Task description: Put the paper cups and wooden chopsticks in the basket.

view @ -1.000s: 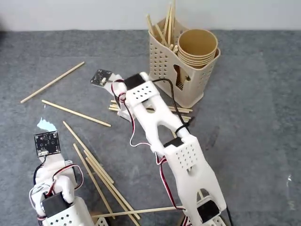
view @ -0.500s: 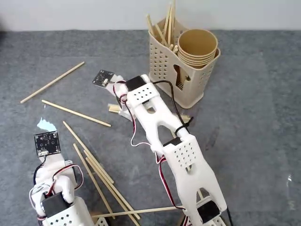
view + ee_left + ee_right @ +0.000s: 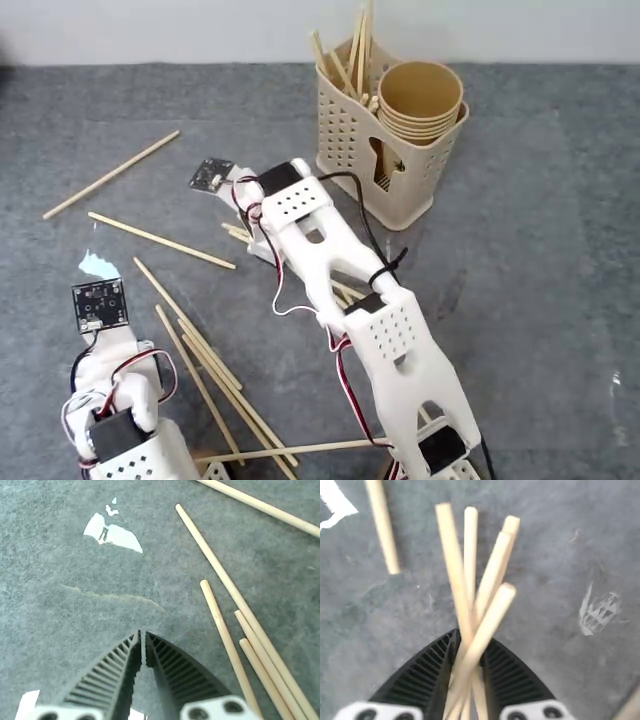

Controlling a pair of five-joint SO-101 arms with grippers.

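Observation:
The beige slotted basket point(image 3: 372, 150) stands at the back with a stack of paper cups point(image 3: 421, 98) and several wooden chopsticks point(image 3: 352, 52) upright in it. My right gripper point(image 3: 470, 647) is shut on a bundle of several chopsticks point(image 3: 470, 540) just left of the basket's foot; their ends point(image 3: 236, 232) stick out past the arm in the high view. My left gripper point(image 3: 143, 639) is shut on nothing, low over the grey mat at the front left. Loose chopsticks point(image 3: 226, 582) lie beside it.
More loose chopsticks lie on the mat: one at the far left point(image 3: 112, 174), one below it point(image 3: 160, 240), several fanned at the front point(image 3: 212, 372), one near the front edge point(image 3: 290, 450). A pale torn patch point(image 3: 98, 265) marks the mat.
My right gripper has shifted left and slightly nearer, away from the basket's foot, drawing the chopstick bundle with it. The left arm has stayed still.

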